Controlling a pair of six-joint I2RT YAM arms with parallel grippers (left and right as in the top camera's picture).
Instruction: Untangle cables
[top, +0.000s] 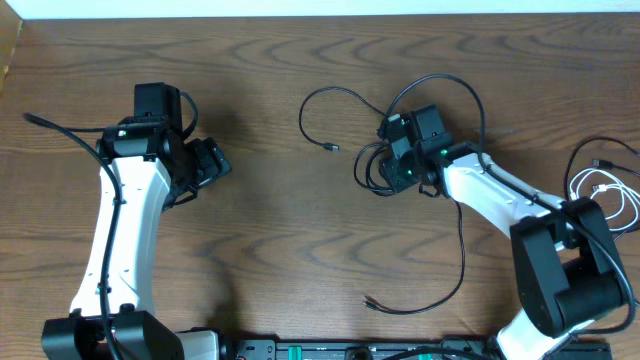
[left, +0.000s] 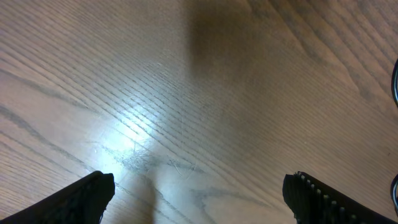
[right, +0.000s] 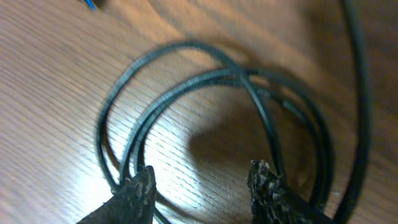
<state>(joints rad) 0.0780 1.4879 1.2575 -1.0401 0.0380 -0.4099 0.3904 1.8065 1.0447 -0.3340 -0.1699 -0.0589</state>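
The coil of black cables lay on the wooden table, right of its middle, directly beneath my right pincer. From my right wrist I saw several loops overlapping and crossing one another, blurred at the edges, so I could not count the strands for certain.

From above, one thin loop swung out of the coil toward the table's centre and ended in a small plug lying free on the wood. Another arc rose over the top of the pincer toward the far edge. A long black strand ran from the coil toward my base and curled to a second plug end near the front edge.

My right pincer stood about half open, its two fingers over the inside of the coil. A strand passed just beside each finger, with bare wood in the gap between them, and I saw nothing squeezed.

Well apart from the coil, at the right edge of the table beside my right arm's base, a white cable lay in loose loops, with another thin black cord just above it.

My left pincer hung over the left half of the table, jaws spread wide and holding nothing — only wood grain showed between its fingers.
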